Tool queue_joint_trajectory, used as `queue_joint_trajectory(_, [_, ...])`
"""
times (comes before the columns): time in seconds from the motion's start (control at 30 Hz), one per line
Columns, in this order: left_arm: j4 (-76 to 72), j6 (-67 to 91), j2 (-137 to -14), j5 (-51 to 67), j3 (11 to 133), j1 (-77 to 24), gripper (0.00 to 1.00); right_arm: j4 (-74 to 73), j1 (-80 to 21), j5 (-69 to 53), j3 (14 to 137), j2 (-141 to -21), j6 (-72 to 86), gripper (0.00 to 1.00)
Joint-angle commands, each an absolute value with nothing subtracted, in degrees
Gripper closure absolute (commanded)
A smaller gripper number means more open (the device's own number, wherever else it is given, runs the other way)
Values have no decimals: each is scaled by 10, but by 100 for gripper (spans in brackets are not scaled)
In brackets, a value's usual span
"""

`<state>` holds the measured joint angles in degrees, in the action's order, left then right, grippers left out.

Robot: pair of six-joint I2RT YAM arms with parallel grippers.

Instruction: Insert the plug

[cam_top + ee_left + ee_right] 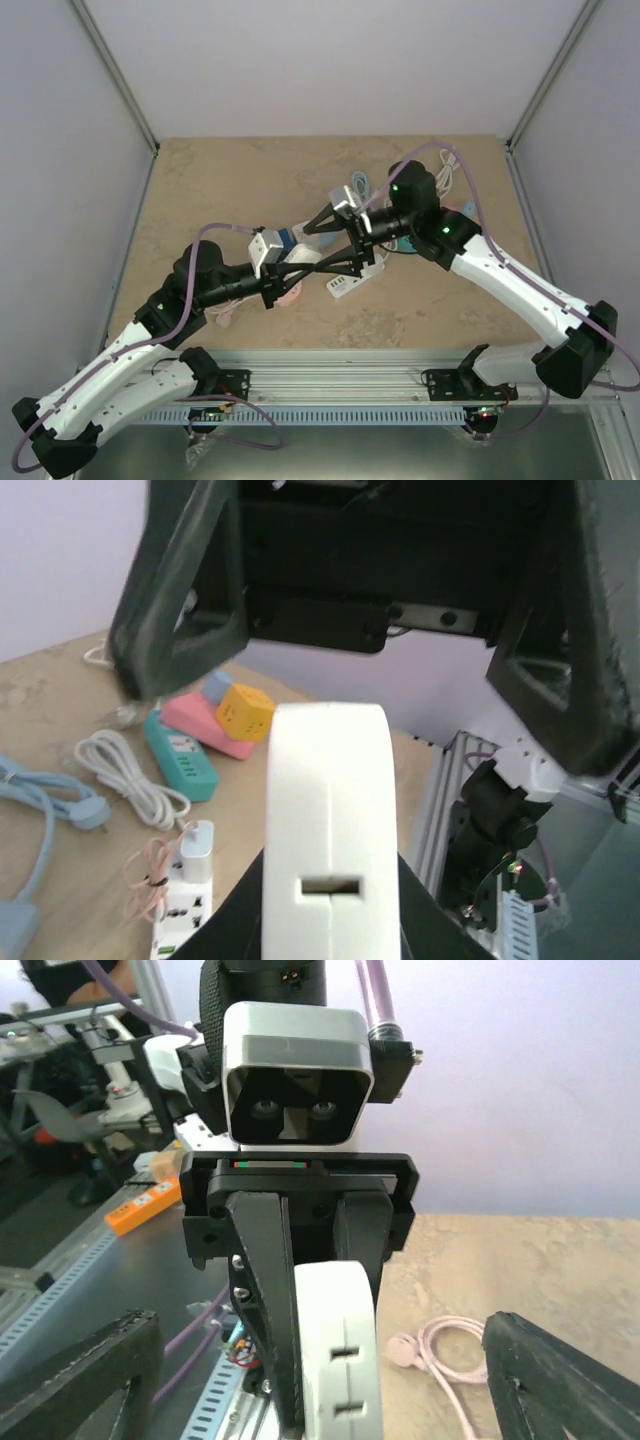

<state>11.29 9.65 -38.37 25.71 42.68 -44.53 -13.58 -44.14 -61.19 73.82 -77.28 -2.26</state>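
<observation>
My left gripper [330, 925] is shut on a white rounded adapter block [328, 810], held upright above the table. Its near face shows one rectangular slot. In the right wrist view the same block [340, 1360] shows two small slots, pinched between the left arm's black fingers [262, 1300]. My right gripper [320, 1400] is open wide. Its fingers [85, 1380] straddle the block from the opposite side without touching it. In the top view the two grippers meet nose to nose over mid-table: left [315, 262], right [305, 240]. A white power strip [185, 905] with a charger in it lies below.
A teal power strip [180, 755], a pink strip with a yellow cube [245, 710], a coiled white cable [130, 780] and a light-blue cable [40, 800] lie on the table. A pink cable [440, 1345] lies near the front. More white cable [450, 175] is at the back right.
</observation>
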Motion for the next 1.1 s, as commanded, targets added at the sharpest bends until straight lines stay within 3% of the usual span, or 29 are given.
queue_joint_trajectory(0.0, [148,58,-394,205,441,-445,100,-49,-410,-570,689,-709,32,9])
queue_joint_trajectory(0.2, [191,3,-457,177,473,-436,100,-16,-379,-449,630,-637,89,6])
queue_joint_trajectory(0.43, [187,-70,-598,302,515,-298,100,-9,-372,-389,543,-531,115,6])
queue_joint_trajectory(0.6, [220,-133,-690,324,557,-259,100,-18,-371,-371,505,-470,120,6])
queue_joint_trajectory(0.87, [339,-402,-737,380,567,-186,100,-41,-371,-381,493,-442,110,5])
queue_joint_trajectory(1.07, [428,-476,-817,301,611,-120,100,-40,-371,-389,487,-455,104,5])
